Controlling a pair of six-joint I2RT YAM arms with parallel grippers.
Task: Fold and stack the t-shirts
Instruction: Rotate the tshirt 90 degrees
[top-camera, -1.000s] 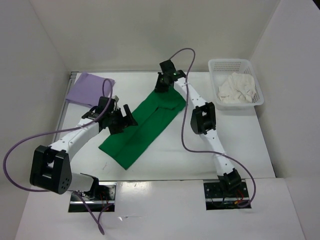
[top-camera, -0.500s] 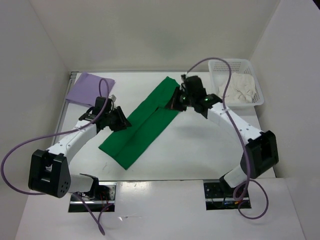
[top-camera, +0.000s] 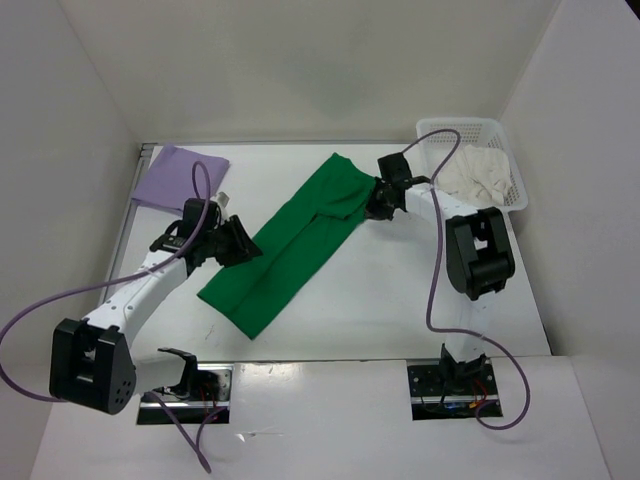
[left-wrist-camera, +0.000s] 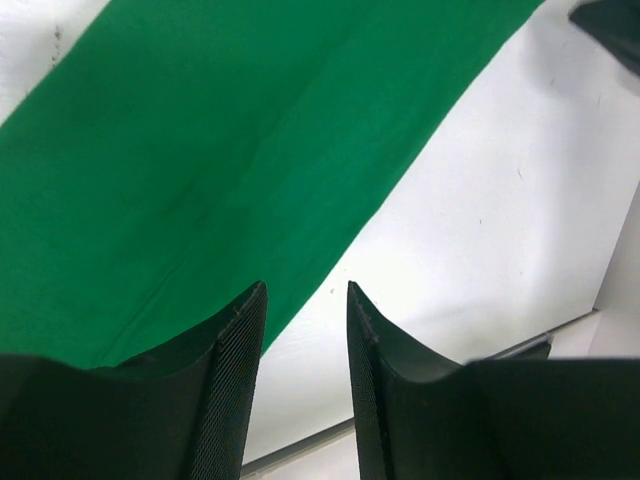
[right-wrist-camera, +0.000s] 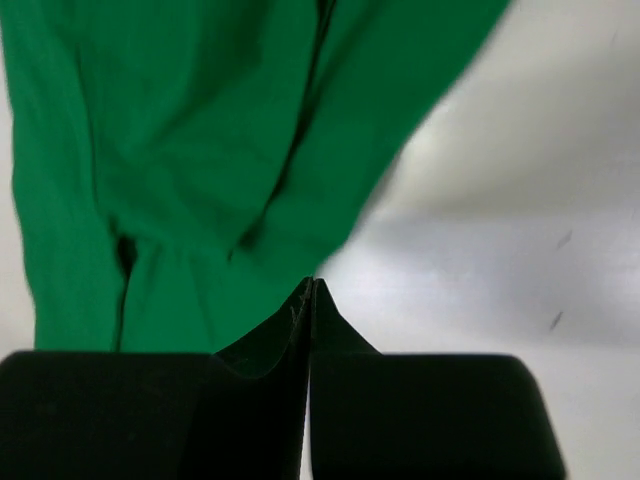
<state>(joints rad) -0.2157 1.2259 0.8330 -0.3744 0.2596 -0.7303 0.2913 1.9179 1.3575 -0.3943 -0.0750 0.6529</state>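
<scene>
Table (top-camera: 400, 300), white and flat, carries everything. Across it, between the two claws, lies the bright green cloth t-shirt (top-camera: 290, 250), already narrowed into a long doubled strip that runs diagonally. Its far end sits at the right claw (top-camera: 374, 207) and its long left edge passes just under the left claw (top-camera: 245, 245).

Just to the right of the right claw stands the white plastic mesh basket (top-camera: 478, 213). The crumpled cream-white cloth t-shirt (top-camera: 470, 180) is inside it and not yet folded. Beyond the left claw, toward the far left corner, the pale lavender cloth t-shirt (top-camera: 178, 178) lies flat as a small folded rectangle.

In its own wrist view the left claw (left-wrist-camera: 303, 292) has its fingers a little apart with nothing between them. It hangs over the strip's edge, where green meets bare table.

The right claw (right-wrist-camera: 310, 285) has its fingers pressed together, their tips meeting just at the rumpled green hem. I cannot tell whether any cloth is nipped there.

Judged from this, the green shirt is mid-fold: sides in, crosswise folds not yet made. The next move seems to call for a firm pinch on one end by both claws. That end should then be carried along the strip to halve it with the layers kept square, before the shirt is stacked on the lavender one.
</scene>
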